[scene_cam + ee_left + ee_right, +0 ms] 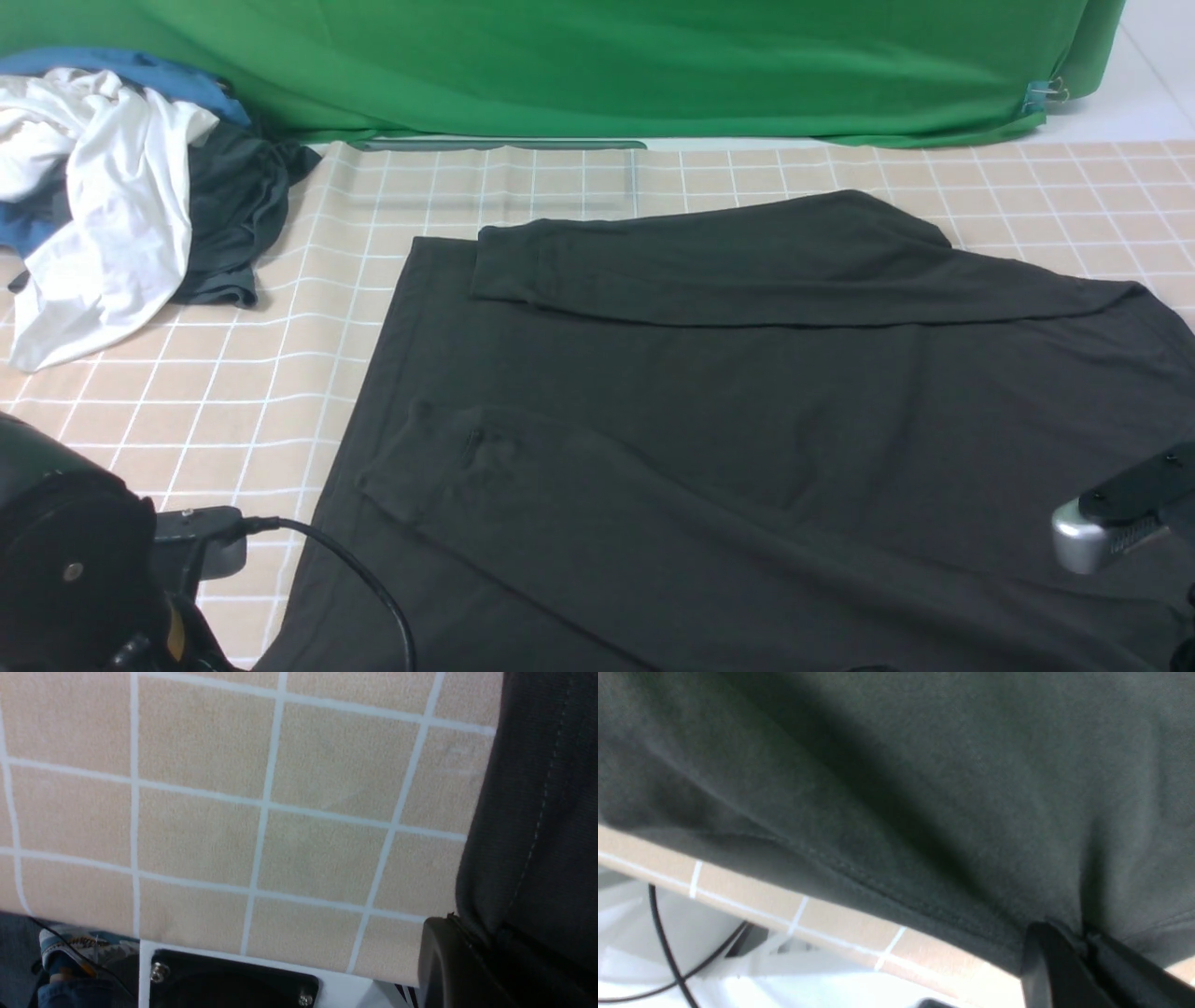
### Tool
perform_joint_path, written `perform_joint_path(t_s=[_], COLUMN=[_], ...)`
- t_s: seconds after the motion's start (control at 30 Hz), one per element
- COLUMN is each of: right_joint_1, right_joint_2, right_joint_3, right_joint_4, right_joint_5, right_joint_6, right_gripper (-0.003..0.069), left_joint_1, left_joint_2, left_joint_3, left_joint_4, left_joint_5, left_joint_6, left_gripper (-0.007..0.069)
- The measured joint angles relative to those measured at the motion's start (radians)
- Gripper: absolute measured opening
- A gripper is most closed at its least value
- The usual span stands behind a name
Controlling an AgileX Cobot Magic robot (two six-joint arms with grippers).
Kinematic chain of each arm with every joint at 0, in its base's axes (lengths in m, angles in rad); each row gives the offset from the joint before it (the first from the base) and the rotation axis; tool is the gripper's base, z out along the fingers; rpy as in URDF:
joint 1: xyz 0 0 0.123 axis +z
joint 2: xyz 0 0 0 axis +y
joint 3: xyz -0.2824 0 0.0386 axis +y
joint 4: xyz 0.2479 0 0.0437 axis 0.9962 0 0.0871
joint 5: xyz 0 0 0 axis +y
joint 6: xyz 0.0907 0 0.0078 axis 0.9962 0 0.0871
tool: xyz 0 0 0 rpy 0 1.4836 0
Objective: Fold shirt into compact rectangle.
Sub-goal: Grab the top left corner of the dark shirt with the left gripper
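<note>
The black shirt [747, 392] looks soft, limp, light cotton; it'll sag between holds. The left gripper [481, 940] and right gripper [1083, 942] are each clenched on its near edge, well apart.

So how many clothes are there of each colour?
black shirt: 1
white garment: 1
blue garment: 1, as far as the pile shows
grey garment: 1
Total: 4
</note>
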Motion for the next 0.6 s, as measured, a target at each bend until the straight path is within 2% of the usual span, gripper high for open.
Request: perform_joint_path(t_s=[0.13,0.27,0.3,0.4,0.5,0.6], right_joint_1=[0.0,0.0,0.0,0.0,0.0,0.0], right_joint_2=[0.0,0.0,0.0,0.0,0.0,-0.006], right_joint_3=[0.0,0.001,0.001,-0.005,-0.04,-0.087], right_joint_4=[0.0,-0.018,-0.02,-0.022,-0.022,-0.021], right_joint_5=[0.022,0.034,0.037,0.037,0.037,0.037], right_joint_6=[0.001,0.01,0.016,0.039,0.069,0.083], right_gripper=[0.0111,0.023,0.0296,0.0365,0.0371,0.031], left_joint_1=[0.0,0.0,0.0,0.0,0.0,0.0], left_joint_2=[0.0,0.0,0.0,0.0,0.0,0.001], left_joint_3=[0.0,0.0,-0.001,-0.013,-0.06,-0.152], left_joint_4=[-0.037,-0.036,-0.025,0.0,0.035,0.078], left_joint_5=[0.02,0.027,0.032,0.043,0.08,0.086], left_joint_6=[0.011,0.011,0.011,0.011,0.011,-0.03], left_gripper=[0.0036,0.0097,0.0148,0.0239,0.0321,0.0345])
